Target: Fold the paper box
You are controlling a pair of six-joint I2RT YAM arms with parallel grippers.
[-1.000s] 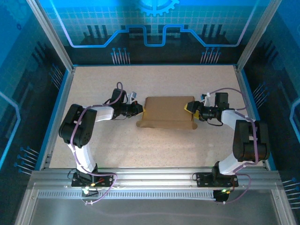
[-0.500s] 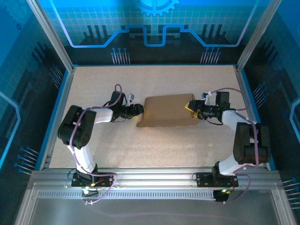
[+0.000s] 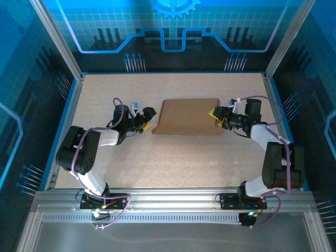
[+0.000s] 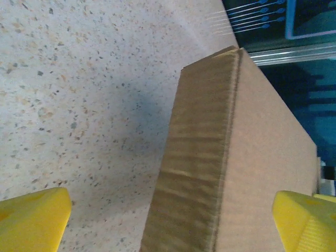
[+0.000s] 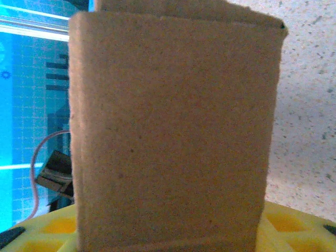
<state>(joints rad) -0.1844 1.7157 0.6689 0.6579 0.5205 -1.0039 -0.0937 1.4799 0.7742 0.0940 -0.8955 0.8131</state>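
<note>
Brown corrugated cardboard, the paper box point(image 3: 189, 116) lies a little toward 12 o'clock of the middle of the speckled counter point(image 3: 173, 163), long side running from 9 to 3 o'clock. From above it reads as a closed, flat-topped package: the lid is down and the walls are up. The left wrist view shows its short end wall point(image 4: 194, 157) upright, meeting the lid at a clean crease.

At the box's 9 o'clock the left pincer point(image 3: 148, 118) stands wide open and holds nothing, just clear of that end. At 3 o'clock the right pincer point(image 3: 217, 116) is closed across the opposite end. In its own view the cardboard point(image 5: 173, 131) fills the gap between the yellow fingers point(image 5: 299, 226).

I judge the folding nearly done. The corner near 7 o'clock flares out slightly, so the lid's front edge may want pressing home. Whether the tabs are tucked cannot be told.
</note>
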